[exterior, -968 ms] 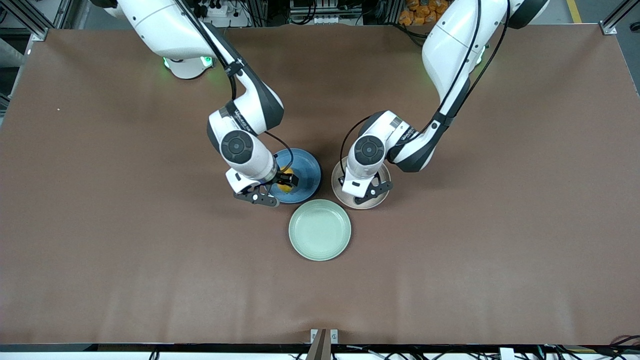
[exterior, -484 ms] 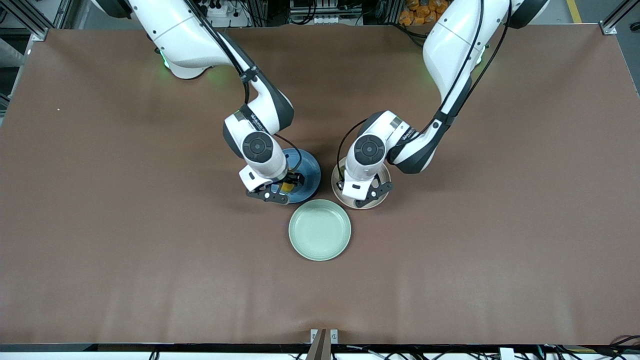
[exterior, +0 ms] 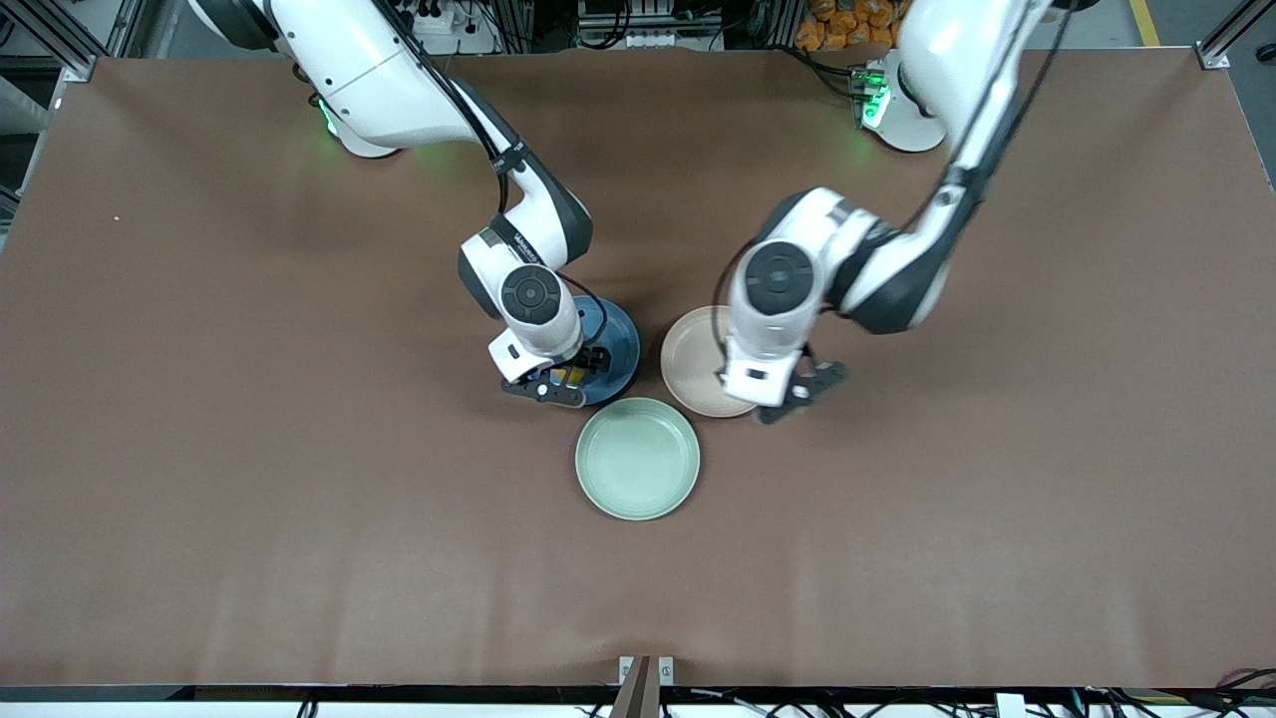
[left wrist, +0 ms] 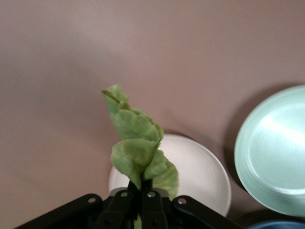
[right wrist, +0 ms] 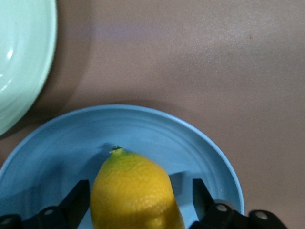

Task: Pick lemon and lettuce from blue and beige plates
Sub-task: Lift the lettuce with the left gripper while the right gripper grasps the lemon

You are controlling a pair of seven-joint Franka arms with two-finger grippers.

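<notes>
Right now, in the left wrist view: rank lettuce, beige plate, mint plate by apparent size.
1. Mint-green plate, though cut off by the frame.
2. Beige plate, partly hidden by the leaf.
3. Lettuce, but it hangs closer to the camera, so its ranking against the beige plate is unsure.

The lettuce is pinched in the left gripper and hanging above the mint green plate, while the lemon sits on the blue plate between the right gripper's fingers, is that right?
Not quite. The lettuce is pinched in the left gripper, but it hangs above the beige plate, not the mint green plate beside it; the left wrist view shows this. The lemon does sit on the blue plate between the right gripper's fingers.
</notes>
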